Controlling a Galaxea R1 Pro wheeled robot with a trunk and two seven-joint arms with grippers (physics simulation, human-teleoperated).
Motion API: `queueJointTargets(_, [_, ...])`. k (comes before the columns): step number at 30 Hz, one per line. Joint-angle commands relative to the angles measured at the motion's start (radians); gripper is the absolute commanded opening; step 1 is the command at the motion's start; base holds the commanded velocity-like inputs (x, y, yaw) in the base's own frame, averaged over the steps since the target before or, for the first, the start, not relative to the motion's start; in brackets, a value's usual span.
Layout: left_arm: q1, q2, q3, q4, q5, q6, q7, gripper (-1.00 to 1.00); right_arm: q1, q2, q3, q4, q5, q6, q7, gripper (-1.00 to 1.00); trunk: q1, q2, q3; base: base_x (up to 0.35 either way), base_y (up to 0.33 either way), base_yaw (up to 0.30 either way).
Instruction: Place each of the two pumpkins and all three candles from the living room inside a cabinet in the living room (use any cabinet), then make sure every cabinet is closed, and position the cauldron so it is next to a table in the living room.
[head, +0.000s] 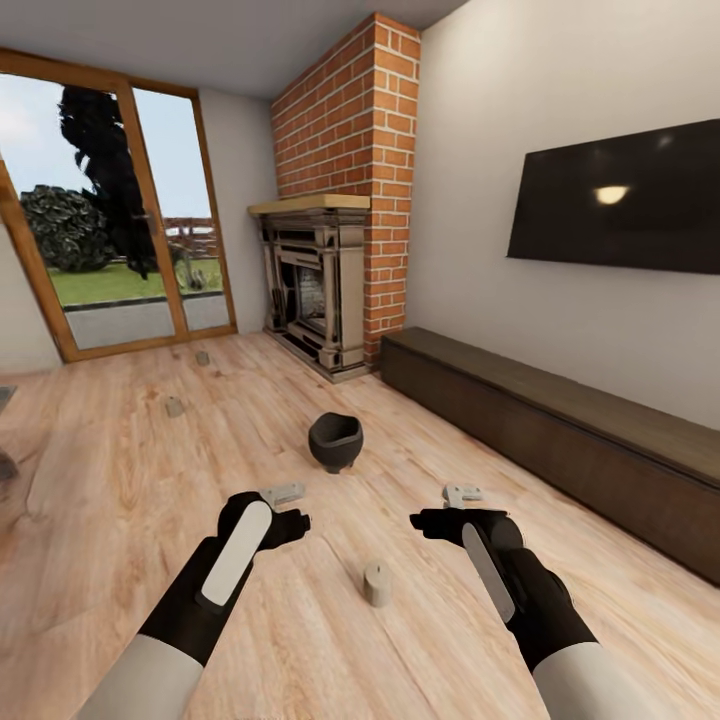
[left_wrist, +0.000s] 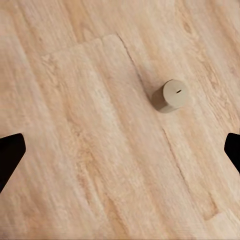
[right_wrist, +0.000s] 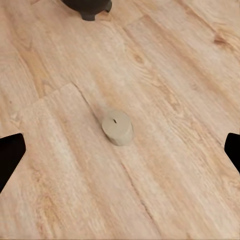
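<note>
Candle: nearest candle (head: 377, 583) stands upright on the floor (head: 150, 500) between both arms, cauldron (head: 335, 440) beyond it.
Grippers: left gripper (head: 283, 493) and right gripper (head: 462, 494) both spread wide, empty.
Tip: I'd drop one gripper straight over it, centre first, then squeeze low.
Cabinet: cabinet (head: 560, 440) sits along the right-hand wall, fronts look closed.

Plank floor (head: 120, 520) with candles (head: 377, 584), cauldron (head: 335, 441)

Both forearms are clad in white sleeves ending in matte black wrist housings. A pale grey oblong panel is set into each black wrist; the left pincer (head: 283, 493) and right pincer (head: 461, 494) are tipped in black.
</note>
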Motion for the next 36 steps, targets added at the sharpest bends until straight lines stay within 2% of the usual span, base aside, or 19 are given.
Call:
queueJointTargets(1, [-0.001, 0.000, 0.000, -0.005, 0.010, 0.001, 0.010, 1.00, 0.000, 0.000, 0.001, -0.001, -0.011, 0.003, -0.010, 1.00, 0.000, 0.000, -0.001, 0.000, 0.000, 0.275])
queueJointTargets(6, [-0.001, 0.001, 0.001, -0.023, 0.010, 0.001, 0.010, 1.00, 0.000, 0.000, 0.001, -0.001, -0.011, 0.003, -0.010, 1.00, 0.000, 0.000, -0.001, 0.053, 0.034, 0.274])
queueJointTargets(16, [-0.001, 0.000, -0.003, -0.026, 0.010, 0.001, 0.010, 1.00, 0.000, -0.001, 0.001, -0.001, -0.011, 0.003, -0.010, 1.00, 0.000, 0.000, -0.001, 0.217, 0.191, 0.261])
queueJointTargets(29, [-0.001, 0.000, -0.005, -0.026, 0.010, 0.001, 0.010, 1.00, 0.000, -0.001, 0.001, -0.001, -0.011, 0.003, -0.010, 1.00, 0.000, 0.000, -0.001, 0.311, 0.096, 0.031])
queueJointTargets(36, [-0.001, 0.000, -0.005, -0.025, 0.011, 0.001, 0.010, 1.00, -0.001, -0.001, 0.001, -0.001, -0.011, 0.003, -0.010, 1.00, 0.000, 0.000, 0.000, 0.173, 0.273, 0.204])
